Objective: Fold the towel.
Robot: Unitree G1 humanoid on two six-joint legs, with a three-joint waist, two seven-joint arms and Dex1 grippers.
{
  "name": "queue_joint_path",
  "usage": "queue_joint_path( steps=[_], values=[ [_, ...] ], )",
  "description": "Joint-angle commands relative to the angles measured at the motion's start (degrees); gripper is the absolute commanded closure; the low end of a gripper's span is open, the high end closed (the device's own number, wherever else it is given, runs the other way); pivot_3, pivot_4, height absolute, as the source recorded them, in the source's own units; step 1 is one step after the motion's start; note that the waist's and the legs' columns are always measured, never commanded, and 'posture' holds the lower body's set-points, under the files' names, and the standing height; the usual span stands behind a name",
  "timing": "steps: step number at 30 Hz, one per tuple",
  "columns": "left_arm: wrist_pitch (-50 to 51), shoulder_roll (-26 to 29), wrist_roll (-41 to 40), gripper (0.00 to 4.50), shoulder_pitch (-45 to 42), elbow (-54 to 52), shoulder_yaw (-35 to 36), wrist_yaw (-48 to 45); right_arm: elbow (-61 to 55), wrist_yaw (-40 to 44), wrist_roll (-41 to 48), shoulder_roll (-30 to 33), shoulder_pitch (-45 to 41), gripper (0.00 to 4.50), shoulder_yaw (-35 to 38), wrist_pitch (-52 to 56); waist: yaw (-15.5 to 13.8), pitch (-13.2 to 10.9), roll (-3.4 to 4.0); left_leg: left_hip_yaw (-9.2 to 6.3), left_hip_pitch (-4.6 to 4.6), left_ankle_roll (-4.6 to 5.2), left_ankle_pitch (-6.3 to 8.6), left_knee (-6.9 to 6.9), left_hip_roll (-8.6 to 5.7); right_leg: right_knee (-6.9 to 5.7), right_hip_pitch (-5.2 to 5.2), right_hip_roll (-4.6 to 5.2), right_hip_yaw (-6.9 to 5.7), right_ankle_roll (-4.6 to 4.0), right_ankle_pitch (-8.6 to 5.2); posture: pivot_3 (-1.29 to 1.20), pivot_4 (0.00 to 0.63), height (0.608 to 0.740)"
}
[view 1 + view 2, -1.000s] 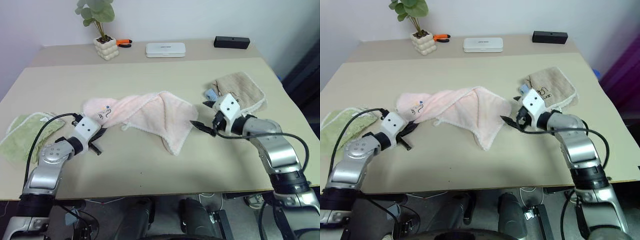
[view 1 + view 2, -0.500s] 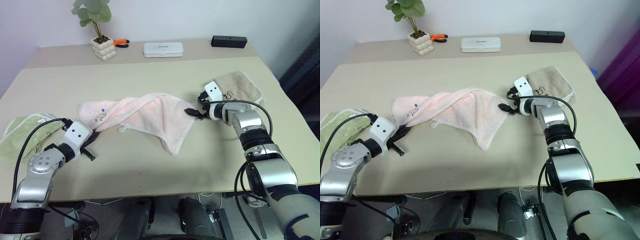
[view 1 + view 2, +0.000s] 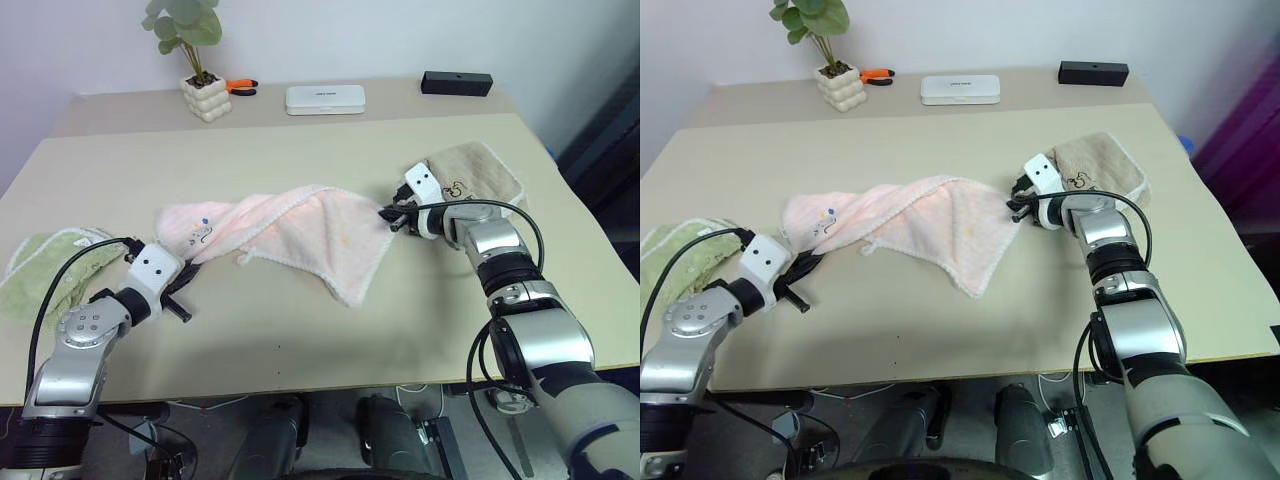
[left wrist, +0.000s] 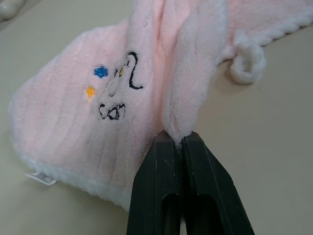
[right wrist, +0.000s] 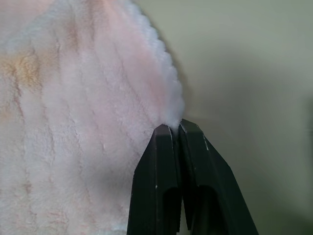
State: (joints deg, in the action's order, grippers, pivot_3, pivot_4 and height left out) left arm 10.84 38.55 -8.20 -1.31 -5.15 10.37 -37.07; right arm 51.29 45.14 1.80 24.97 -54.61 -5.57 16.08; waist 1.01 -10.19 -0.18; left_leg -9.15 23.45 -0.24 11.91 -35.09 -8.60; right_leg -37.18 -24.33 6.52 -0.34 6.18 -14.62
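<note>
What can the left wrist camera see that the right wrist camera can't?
Left wrist view alone: the towel's dark embroidered mark, its white loop and a small tag. Both wrist views: the towel's scalloped edge against bare table. Shared: each has its own gripper, left gripper and right gripper, shut on pink towel.

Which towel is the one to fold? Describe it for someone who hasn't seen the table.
On the table, three towels lie in a row. Take the middle one, the pink towel, crumpled between the green towel and the tan towel. It has white scalloped edging.
</note>
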Motion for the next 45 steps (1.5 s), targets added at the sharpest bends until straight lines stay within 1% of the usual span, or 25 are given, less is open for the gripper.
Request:
queue_joint_path(
  steps=[1, 2, 3, 5, 7, 9, 10, 11, 13, 16, 19, 20, 21, 23, 24, 26, 29, 31, 33, 34, 38, 41, 44, 45],
  values=[
    [-1.4, 0.2, -1.0, 4.5, -12.3, 5.8, 3.6, 4.3, -1.3, -3.0, -1.2, 3.1, -7.2, 4.45, 2.3, -7.5, -0.3, -0.1, 0.04, 0.0, 0.0, -0.01, 0.0, -0.02, 0.0, -0.01, 0.01, 0.0, 0.0, 0.0, 0.0, 0.0, 0.15, 0.74],
    [-2.3, 0.3, -1.3, 4.5, -19.0, 9.8, 4.6, 6.2, -0.6, -4.4, -2.1, 4.2, -10.4, 4.45, 2.5, -10.8, -0.6, -0.2, 0.05, -0.03, 0.09, -0.09, -0.06, -0.04, -0.02, -0.07, -0.09, -0.02, -0.01, 0.01, 0.01, 0.0, 0.15, 0.74],
    [-3.0, 0.4, -1.5, 4.5, -23.5, 12.7, 5.2, 7.3, 0.2, -5.3, -2.7, 4.9, -12.5, 4.45, 2.6, -13.1, -0.7, -0.5, 0.03, -0.09, 0.15, -0.22, -0.16, -0.07, -0.01, -0.09, -0.15, -0.07, -0.02, 0.04, 0.16, 0.0, 0.15, 0.74],
    [-5.0, 0.9, -1.2, 4.5, -29.6, 17.7, 5.7, 8.5, 2.1, -6.2, -3.1, 5.5, -15.4, 4.45, 2.7, -15.9, -0.1, -0.5, -0.04, -0.18, 0.5, -0.39, -0.39, -0.11, 0.05, -0.06, -0.45, -0.17, -0.07, 0.06, 0.43, 0.0, 0.15, 0.74],
    [-7.9, 2.6, -0.6, 4.5, -38.6, 24.3, 7.0, 10.6, 2.6, -6.0, -2.8, 6.8, -19.6, 4.45, 3.5, -18.7, 0.4, -0.4, -0.09, 0.01, 0.5, -0.61, -0.51, -0.1, 0.08, 0.01, -0.48, -0.16, -0.03, 0.08, 0.57, 0.0, 0.15, 0.74],
    [-9.4, 4.4, -1.6, 4.5, -44.1, 28.4, 8.6, 10.9, 1.1, -4.5, -2.1, 7.9, -22.0, 4.45, 4.4, -20.2, 0.9, -0.4, -0.12, 0.09, 0.47, -0.54, -0.46, -0.05, 0.09, 0.1, -0.46, -0.15, 0.01, 0.19, 0.49, 0.0, 0.15, 0.74],
    [-9.4, 5.1, -2.8, 4.5, -44.9, 29.1, 9.4, 10.0, -0.4, -3.2, -1.4, 8.4, -22.0, 4.45, 4.7, -20.4, 1.4, -0.4, -0.12, 0.09, 0.53, -0.53, -0.45, -0.03, 0.09, 0.16, -0.51, -0.16, 0.02, 0.2, 0.48, 0.0, 0.15, 0.74],
    [-9.7, 5.8, -3.7, 4.5, -44.0, 29.1, 9.9, 8.4, -2.8, -1.3, -0.5, 8.7, -21.1, 4.45, 5.0, -20.2, 1.7, -0.4, -0.12, 0.1, 0.55, -0.48, -0.43, -0.01, 0.09, 0.16, -0.51, -0.15, 0.02, 0.22, 0.48, 0.0, 0.15, 0.74],
    [-9.3, 7.2, -6.0, 4.5, -38.9, 26.8, 11.7, 4.7, -10.0, 3.6, 1.9, 9.6, -17.2, 4.45, 5.4, -18.7, 2.5, -0.4, -0.09, 0.22, 0.54, -0.37, -0.36, 0.04, 0.09, 0.15, -0.53, -0.12, 0.14, 0.24, 0.47, 0.0, 0.15, 0.74],
    [-5.8, 7.9, -10.7, 4.5, -27.6, 18.6, 14.9, -0.5, -22.8, 10.2, 5.6, 11.4, -7.9, 4.45, 5.3, -14.9, 3.1, -0.4, -0.06, 0.36, 0.52, -0.23, -0.27, -0.01, 0.09, 0.1, -0.55, -0.1, 0.24, 0.26, 0.45, 0.0, 0.15, 0.74],
    [-1.8, 7.9, -15.2, 4.5, -13.4, 7.8, 18.4, -4.8, -37.0, 16.3, 11.3, 14.5, 3.4, 4.45, 5.6, -7.0, 2.9, -0.5, -0.07, 0.41, 0.59, -0.18, -0.25, -0.12, 0.1, 0.11, -0.64, -0.11, 0.36, 0.27, 0.45, 0.0, 0.15, 0.74],
    [0.5, 7.8, -16.9, 4.5, -8.5, 4.3, 19.7, -5.9, -41.4, 18.2, 13.3, 16.1, 7.3, 4.45, 5.8, -3.9, 2.7, -0.5, -0.07, 0.42, 0.59, -0.03, -0.15, -0.15, 0.09, 0.06, -0.65, -0.09, 0.39, 0.26, 0.45, 0.0, 0.15, 0.74],
    [2.2, 7.9, -18.1, 4.5, -5.5, 2.0, 20.6, -6.4, -44.4, 19.2, 14.5, 17.1, 9.7, 4.45, 6.1, -1.7, 2.4, -0.5, -0.06, 0.42, 0.63, 0.1, -0.07, -0.12, 0.09, 0.07, -0.72, -0.09, 0.39, 0.25, 0.46, 0.0, 0.15, 0.74],
    [6.3, 8.0, -20.6, 4.5, 5.8, -5.1, 23.3, -10.0, -51.7, 23.2, 17.6, 21.2, 18.0, 4.45, 6.6, 2.8, 1.6, -0.5, -0.04, 0.44, 0.62, 0.08, -0.08, -0.19, 0.1, -0.06, -0.75, -0.08, 0.42, 0.2, 0.5, 0.0, 0.15, 0.74],
    [8.9, 8.2, -22.1, 4.5, 10.5, -8.2, 24.8, -11.5, -54.5, 24.7, 19.2, 23.1, 21.4, 4.45, 7.2, 5.0, 1.3, -0.5, -0.04, 0.45, 0.64, 0.07, -0.08, -0.18, 0.14, -0.02, -0.77, -0.1, 0.43, 0.18, 0.51, 0.0, 0.15, 0.74],
    [13.7, 8.6, -25.0, 4.5, 18.1, -13.4, 27.7, -13.6, -58.8, 27.4, 22.1, 26.7, 27.2, 4.45, 8.2, 8.2, 0.9, -0.5, -0.04, 0.64, 0.39, 0.17, -0.01, -0.13, 0.17, 0.03, -0.54, -0.08, 0.54, 0.17, 0.47, 0.0, 0.15, 0.74],
    [16.8, 9.0, -26.6, 4.5, 22.7, -16.5, 29.7, -14.6, -61.5, 28.3, 24.0, 28.9, 30.6, 4.45, 9.3, 10.1, -0.1, -0.5, -0.05, 0.85, 0.32, 0.17, 0.0, -0.17, 0.31, 0.09, -0.45, -0.07, 0.58, -0.02, 0.35, 0.0, 0.15, 0.74],
    [18.3, 9.1, -25.8, 4.5, 26.9, -17.7, 30.4, -16.0, -61.9, 29.6, 24.4, 30.8, 33.3, 4.45, 10.0, 10.6, -0.3, -0.5, -0.08, 1.21, 0.18, 0.04, 0.08, -0.19, 0.56, 0.15, -0.25, -0.05, 0.59, -0.15, 0.27, 0.0, 0.15, 0.74],
    [18.9, 9.3, -25.6, 4.5, 28.6, -17.9, 30.7, -16.6, -61.7, 30.0, 24.2, 31.6, 34.4, 4.45, 10.0, 10.4, -0.4, -0.5, -0.1, 1.39, 0.1, 0.06, 0.13, -0.17, 0.66, 0.28, -0.09, -0.03, 0.58, -0.18, 0.23, 0.0, 0.15, 0.74],
    [18.9, 9.3, -25.7, 4.5, 28.2, -17.7, 30.6, -16.3, -61.3, 29.6, 23.9, 31.3, 34.0, 4.45, 9.8, 9.9, -0.4, -0.5, -0.09, 1.44, 0.1, 0.13, 0.17, -0.16, 0.66, 0.37, -0.08, -0.01, 0.58, -0.17, 0.22, 0.0, 0.15, 0.74],
    [16.6, 9.5, -23.2, 4.5, 20.8, -12.5, 27.4, -13.2, -54.9, 23.9, 18.7, 26.3, 27.4, 4.45, 6.7, 5.7, -0.4, -0.5, -0.12, 1.48, 0.1, 0.14, 0.18, -0.18, 0.67, 0.39, -0.09, 0.01, 0.54, -0.18, 0.25, 0.0, 0.15, 0.74],
    [13.3, 9.8, -18.4, 4.5, 13.8, -5.5, 23.0, -10.9, -46.4, 20.1, 12.5, 22.1, 21.8, 4.45, 2.9, 0.1, -0.3, -0.5, -0.14, 1.5, 0.06, 0.14, 0.17, -0.16, 0.68, 0.39, -0.08, 0.04, 0.46, -0.19, 0.27, 0.0, 0.15, 0.74],
    [10.6, 9.8, -15.1, 4.5, 7.8, 1.0, 18.8, -10.4, -37.4, 17.4, 8.2, 17.7, 16.5, 4.45, 0.0, -4.2, -0.2, -0.5, -0.15, 1.51, 0.06, 0.25, 0.1, -0.11, 0.68, 0.4, -0.14, 0.01, 0.45, -0.11, 0.31, 0.0, 0.15, 0.74],
    [9.7, 9.7, -14.2, 4.5, 6.0, 3.0, 17.5, -10.5, -34.7, 17.0, 7.1, 16.5, 15.1, 4.45, -0.8, -5.5, -0.2, -0.5, -0.15, 1.51, 0.06, 0.26, 0.09, -0.1, 0.68, 0.39, -0.14, 0.0, 0.45, 0.04, 0.4, 0.0, 0.15, 0.74]
  ],
)
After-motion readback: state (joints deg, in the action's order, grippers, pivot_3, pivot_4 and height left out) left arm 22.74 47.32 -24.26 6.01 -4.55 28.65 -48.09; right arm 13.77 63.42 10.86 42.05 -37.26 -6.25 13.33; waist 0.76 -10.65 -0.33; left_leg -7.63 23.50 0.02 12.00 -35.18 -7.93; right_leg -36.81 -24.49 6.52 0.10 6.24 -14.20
